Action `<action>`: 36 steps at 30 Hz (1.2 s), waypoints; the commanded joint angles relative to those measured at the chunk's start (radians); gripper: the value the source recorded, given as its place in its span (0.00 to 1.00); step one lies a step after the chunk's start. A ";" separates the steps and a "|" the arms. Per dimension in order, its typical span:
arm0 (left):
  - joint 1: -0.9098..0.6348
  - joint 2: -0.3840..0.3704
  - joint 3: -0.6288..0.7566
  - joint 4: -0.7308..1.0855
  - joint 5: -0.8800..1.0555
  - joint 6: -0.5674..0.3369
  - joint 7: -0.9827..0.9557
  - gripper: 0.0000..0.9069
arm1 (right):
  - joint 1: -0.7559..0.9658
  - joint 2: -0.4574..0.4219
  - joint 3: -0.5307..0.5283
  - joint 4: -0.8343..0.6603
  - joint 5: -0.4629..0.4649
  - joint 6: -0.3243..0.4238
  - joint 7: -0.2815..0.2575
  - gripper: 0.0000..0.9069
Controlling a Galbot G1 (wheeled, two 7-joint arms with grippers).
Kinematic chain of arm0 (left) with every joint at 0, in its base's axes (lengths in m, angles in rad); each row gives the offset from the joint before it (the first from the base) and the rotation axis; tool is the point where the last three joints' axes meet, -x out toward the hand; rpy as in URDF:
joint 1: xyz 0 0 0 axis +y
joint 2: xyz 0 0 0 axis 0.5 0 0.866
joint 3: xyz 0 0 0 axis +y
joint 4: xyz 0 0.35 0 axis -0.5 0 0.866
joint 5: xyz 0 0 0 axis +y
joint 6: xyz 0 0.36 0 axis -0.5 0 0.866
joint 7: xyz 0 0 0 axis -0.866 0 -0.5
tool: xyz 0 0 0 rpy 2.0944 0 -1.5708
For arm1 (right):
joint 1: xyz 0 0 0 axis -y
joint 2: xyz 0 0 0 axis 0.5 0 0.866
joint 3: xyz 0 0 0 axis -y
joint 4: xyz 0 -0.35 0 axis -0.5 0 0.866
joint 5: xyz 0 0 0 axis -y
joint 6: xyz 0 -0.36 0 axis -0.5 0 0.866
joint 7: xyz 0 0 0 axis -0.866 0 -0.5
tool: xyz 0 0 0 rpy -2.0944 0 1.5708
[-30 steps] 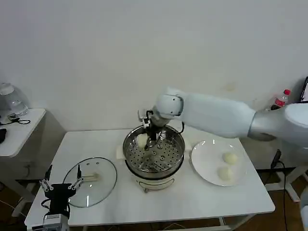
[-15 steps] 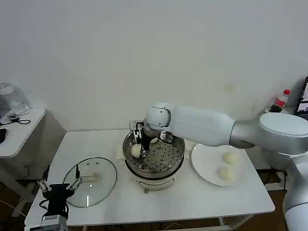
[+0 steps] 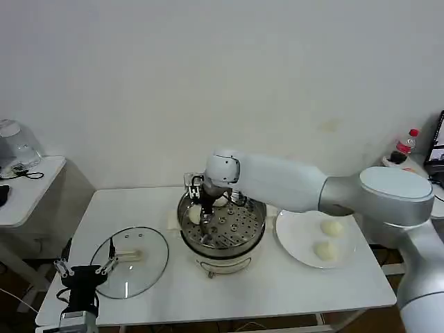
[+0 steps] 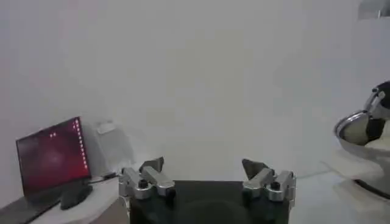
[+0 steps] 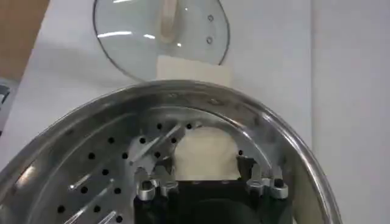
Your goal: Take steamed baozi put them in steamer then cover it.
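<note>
Head view: right gripper (image 3: 199, 210) is open at a pale round bun (image 5: 206, 159) inside the shiny steel perforated steamer (image 3: 254, 229); two buns (image 3: 331, 227) remain on the flat white plate (image 3: 295, 236), round glass lid (image 3: 142, 267) not yet placed. Left gripper (image 4: 207, 176) is parked agape, empty.

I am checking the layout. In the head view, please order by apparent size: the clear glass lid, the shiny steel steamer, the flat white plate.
1. Shiny steel steamer, largest.
2 and 3. Flat white plate and clear glass lid look nearly alike, so I leave them unranked.
</note>
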 commanded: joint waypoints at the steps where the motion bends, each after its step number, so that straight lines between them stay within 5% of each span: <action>1: -0.001 0.000 0.002 0.000 0.001 0.001 0.001 1.00 | 0.086 -0.071 -0.001 0.109 0.058 -0.021 0.010 1.00; 10: -0.006 0.001 0.017 -0.001 0.002 0.010 0.006 1.00 | 0.266 -0.344 -0.055 0.361 0.085 -0.013 -0.018 1.00; 15: -0.004 0.005 0.030 -0.005 0.001 0.014 0.010 1.00 | 0.295 -0.549 -0.096 0.443 -0.069 0.060 -0.095 1.00; 25: -0.012 0.021 0.048 -0.015 -0.006 0.030 0.022 1.00 | 0.242 -0.890 -0.107 0.549 -0.231 0.137 -0.159 1.00; 29: -0.012 0.022 0.057 -0.007 -0.005 0.029 0.022 1.00 | 0.140 -0.979 -0.032 0.548 -0.296 0.184 -0.186 1.00; 36: -0.019 0.021 0.062 0.020 0.000 0.028 0.022 1.00 | -0.386 -1.090 0.375 0.458 -0.525 0.336 -0.254 1.00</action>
